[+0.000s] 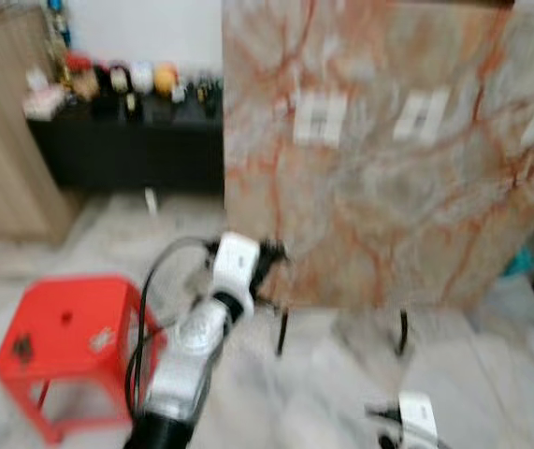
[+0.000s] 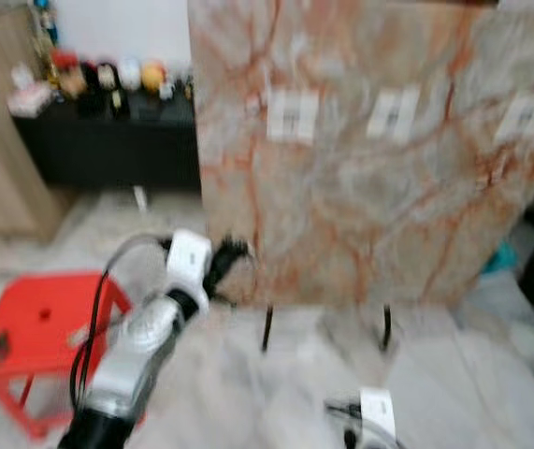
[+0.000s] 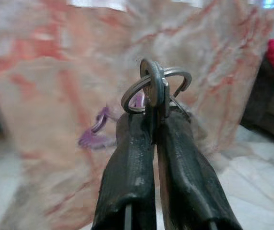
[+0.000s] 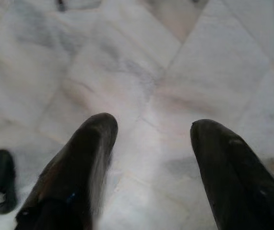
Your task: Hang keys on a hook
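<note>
The keys [image 3: 155,91] sit right at the tip of the left gripper [image 3: 155,125], its two black fingers pressed together on them with no gap. A flat metal piece stands up out of the fingertips, its long axis running on along the line of the fingers, and a silver split ring threaded through its eye loops off to either side. A purple bit dangles lower, beside the fingers (too blurred to say what it is). All of this points toward the marble-patterned board [image 1: 388,159], which fills the background of the left wrist view.

From the head views, the left arm is raised and reaches forward, elbow low, its white wrist housing up, and the left gripper's tip lies close to the board's lower left edge. The board stands upright on thin dark legs, with three pale hook plates [image 1: 320,119] in a row high on its face, well above the gripper.

The right gripper [image 4: 151,139] hangs low over the pale marble floor [image 4: 175,72], fingers spread well apart and holding nothing. A red stool [image 1: 65,341] stands to the robot's left.
</note>
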Available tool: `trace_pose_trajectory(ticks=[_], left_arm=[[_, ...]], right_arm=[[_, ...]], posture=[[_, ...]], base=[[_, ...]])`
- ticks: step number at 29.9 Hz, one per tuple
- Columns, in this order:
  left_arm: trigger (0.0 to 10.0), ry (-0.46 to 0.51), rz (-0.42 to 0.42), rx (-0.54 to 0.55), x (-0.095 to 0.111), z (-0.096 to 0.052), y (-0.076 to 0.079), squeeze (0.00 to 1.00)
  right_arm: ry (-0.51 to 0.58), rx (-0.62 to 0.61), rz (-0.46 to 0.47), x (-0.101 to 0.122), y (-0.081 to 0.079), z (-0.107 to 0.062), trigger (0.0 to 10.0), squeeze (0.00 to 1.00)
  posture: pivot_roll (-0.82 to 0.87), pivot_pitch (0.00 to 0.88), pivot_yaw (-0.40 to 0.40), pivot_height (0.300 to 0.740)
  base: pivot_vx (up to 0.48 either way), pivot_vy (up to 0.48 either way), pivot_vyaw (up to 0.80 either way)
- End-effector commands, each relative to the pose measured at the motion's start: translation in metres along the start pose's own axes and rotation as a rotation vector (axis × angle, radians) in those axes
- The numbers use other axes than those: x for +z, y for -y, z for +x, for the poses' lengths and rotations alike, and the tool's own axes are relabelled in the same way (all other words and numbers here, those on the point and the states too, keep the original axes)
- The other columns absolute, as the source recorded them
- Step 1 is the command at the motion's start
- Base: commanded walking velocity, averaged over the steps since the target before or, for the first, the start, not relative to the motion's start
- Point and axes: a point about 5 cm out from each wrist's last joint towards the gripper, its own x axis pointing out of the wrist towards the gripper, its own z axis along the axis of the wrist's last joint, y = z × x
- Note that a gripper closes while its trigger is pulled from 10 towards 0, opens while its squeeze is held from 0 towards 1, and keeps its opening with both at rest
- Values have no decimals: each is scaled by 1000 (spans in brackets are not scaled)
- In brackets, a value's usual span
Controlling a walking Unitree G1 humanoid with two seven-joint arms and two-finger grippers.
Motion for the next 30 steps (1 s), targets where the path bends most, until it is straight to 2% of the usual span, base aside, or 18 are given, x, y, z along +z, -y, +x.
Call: trace_pose_trajectory(ticks=[1,9,14,30], left_arm=[[10000,28,-10,-29,7,3,5,0],[10000,31,-17,-29,9,3,4,0],[10000,26,-19,-30,8,3,6,0],[10000,27,-23,-26,9,4,5,0]], right_arm=[[4,-8,-4,1,4,0,10000,0],[12,-5,-3,2,3,0,10000,0],[13,2,-41,3,2,0,10000,0],[25,12,-69,6,3,0,10000,0]], posture=[[82,0,-119,740],[79,0,-119,740],[77,0,-117,740],[76,0,-121,740]], base=[[262,0,0],[258,0,0],[260,0,0],[261,0,0]])
